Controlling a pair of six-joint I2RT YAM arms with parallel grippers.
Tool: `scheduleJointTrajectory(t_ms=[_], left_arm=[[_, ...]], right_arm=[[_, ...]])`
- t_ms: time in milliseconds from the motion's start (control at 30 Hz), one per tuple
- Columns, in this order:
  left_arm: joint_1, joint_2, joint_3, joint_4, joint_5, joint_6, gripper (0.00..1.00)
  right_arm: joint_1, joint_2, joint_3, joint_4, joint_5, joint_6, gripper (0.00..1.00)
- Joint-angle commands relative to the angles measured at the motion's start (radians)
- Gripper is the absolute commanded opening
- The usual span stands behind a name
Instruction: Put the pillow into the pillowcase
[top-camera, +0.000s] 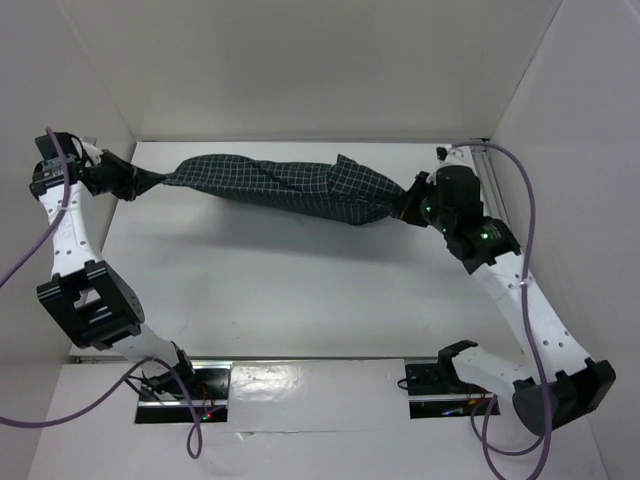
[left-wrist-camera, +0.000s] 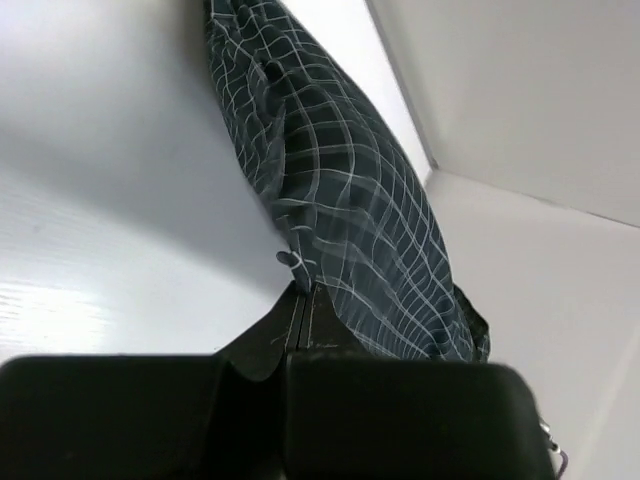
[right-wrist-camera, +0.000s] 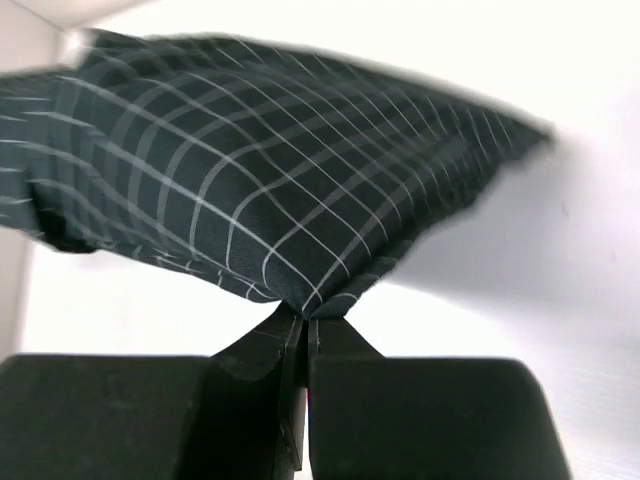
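Note:
The dark navy pillowcase with its white grid check hangs stretched between both grippers, bulging along its length, above the white table. My left gripper is shut on its left end; in the left wrist view the fabric runs away from the shut gripper. My right gripper is shut on its right end; in the right wrist view the pillowcase spreads out from the shut gripper. The cream pillow is hidden from view.
White walls enclose the table at the back, left and right. Both arm bases stand at the near edge, with purple cables looping beside them.

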Motion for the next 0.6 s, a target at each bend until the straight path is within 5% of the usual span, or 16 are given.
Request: scheduleJointTrajectory(t_ms=[0,300,433,567], left_arm=[[0.143,-0.068,0.111,0.138,-0.118,-0.018,0.0],[0.143,-0.303,0.279,-0.001,-0.199,0.017,0.0],[0.085,-0.222,0.29,0.008,-0.214,0.058,0.0],[-0.074,-0.075,0.226,0.063,-0.295,0.078,0.0]], right_arm=[[-0.095,-0.108,0.151,-0.228,0.318,-0.04,0.0],[-0.095,-0.142,0.352,-0.465,0.255,0.002,0.0],[-0.095,-0.057,0.337,-0.492,0.264,0.002,0.0],[-0.112,0.124,0.221,-0.276,0.224,-0.034,0.0]])
